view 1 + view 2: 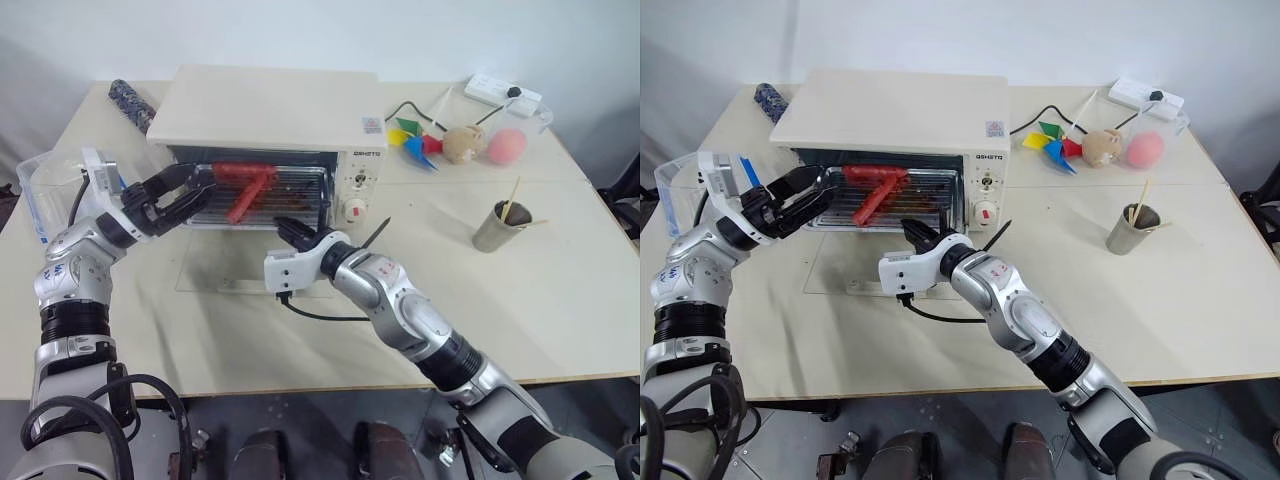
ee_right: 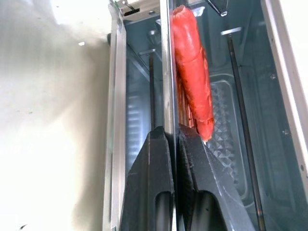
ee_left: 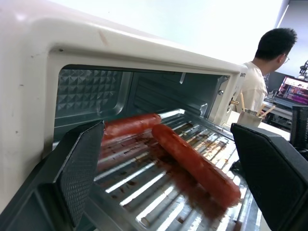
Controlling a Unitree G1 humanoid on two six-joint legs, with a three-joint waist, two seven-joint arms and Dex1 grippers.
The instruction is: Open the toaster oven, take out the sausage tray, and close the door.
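Door (image 1: 230, 275) lies flat open; I'm on tray removal. My right gripper (image 2: 172, 137) is pinched on the tray (image 2: 166, 62) edge inside the oven (image 1: 270, 110); left gripper (image 1: 190, 190) gapes, apparently empty. Next: pull straight out, level.

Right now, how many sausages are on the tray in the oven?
2. One sausage lies toward the back of the tray; the other sausage lies slantwise in front of it, inside the toaster oven.

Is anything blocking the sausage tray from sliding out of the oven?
Nothing visible blocks it. The door lies open and flat, the right gripper pinches the sausage tray edge, and the left gripper waits open beside it.
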